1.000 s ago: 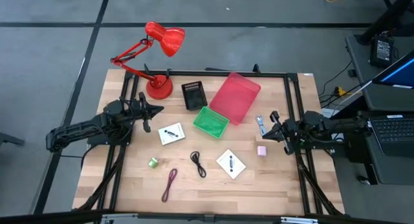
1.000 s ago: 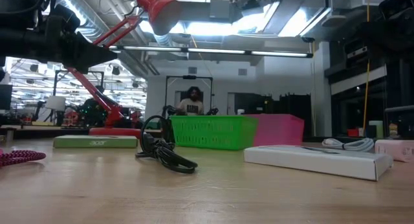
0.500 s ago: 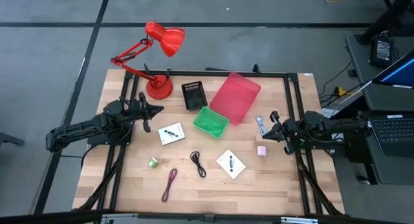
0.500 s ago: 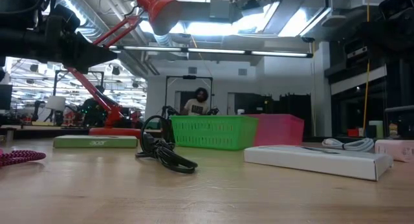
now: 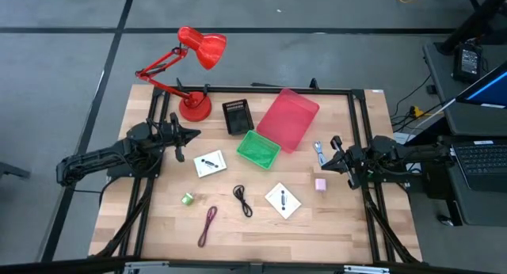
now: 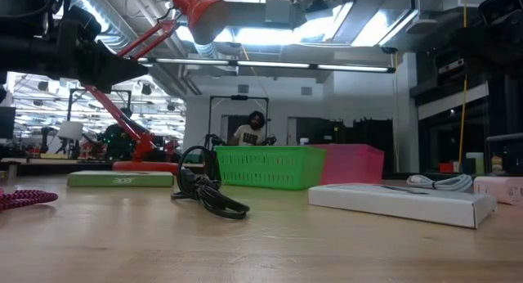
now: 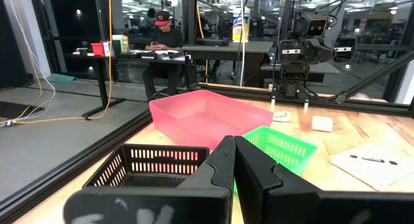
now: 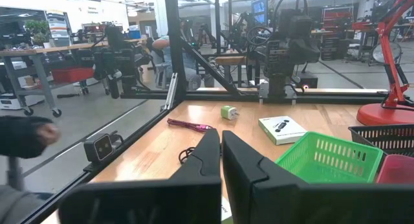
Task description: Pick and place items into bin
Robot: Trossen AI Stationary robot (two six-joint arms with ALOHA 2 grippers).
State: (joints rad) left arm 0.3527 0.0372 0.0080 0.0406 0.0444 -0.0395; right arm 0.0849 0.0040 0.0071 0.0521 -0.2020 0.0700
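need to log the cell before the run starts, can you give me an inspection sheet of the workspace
surface: wooden table, dry, no spills seen
job's things: two white cards, green plug charger, pink cube, small blue-silver piece, all loose on the table
bins: pink bin, green basket, black basket, nothing seen inside
clutter: red desk lamp at the far left corner
grippers: left end effector shut, empty, beside the lamp base; right end effector shut, empty, near the pink cube
cables: black cable and maroon cable on the near side
surroundings: seated person beyond the table; laptop on a side desk
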